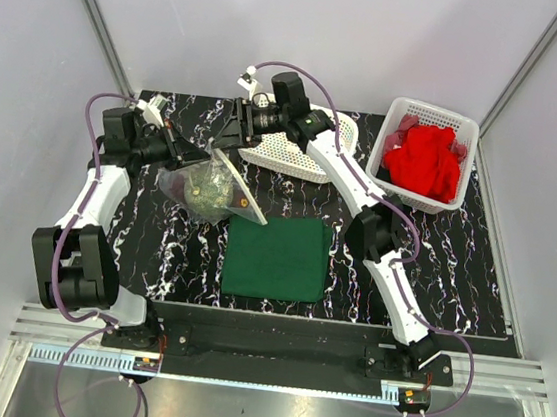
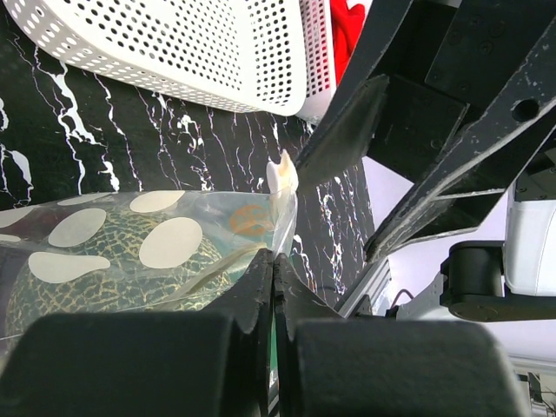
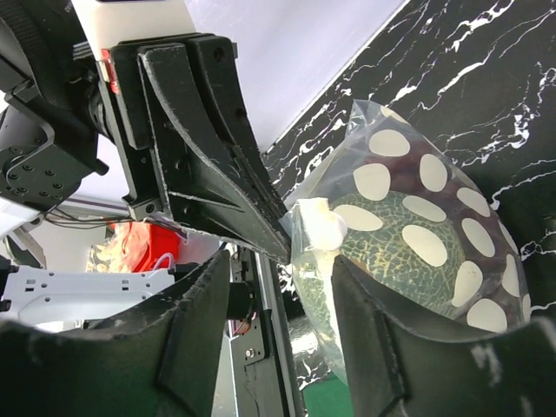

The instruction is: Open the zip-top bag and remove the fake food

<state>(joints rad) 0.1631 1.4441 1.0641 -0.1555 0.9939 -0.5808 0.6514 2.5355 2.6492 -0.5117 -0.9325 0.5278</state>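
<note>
The zip-top bag (image 1: 207,186), clear with white dots, hangs off the table between the two grippers. Inside it I see the fake food: a mottled green ball (image 1: 202,188) and dark red pieces. My left gripper (image 1: 192,152) is shut on the bag's top edge; in the left wrist view its jaws (image 2: 275,262) meet on the plastic next to the green ball (image 2: 104,261). My right gripper (image 1: 221,144) is open beside the bag's top. In the right wrist view its gripper (image 3: 287,287) straddles the bag's edge below the white slider tab (image 3: 320,228), jaws apart.
A flat dark green cloth (image 1: 276,257) lies on the black marbled table just below the bag. A tipped white lattice basket (image 1: 300,151) lies behind the right gripper. Another white basket (image 1: 432,113) at the back right holds a red cloth (image 1: 423,161).
</note>
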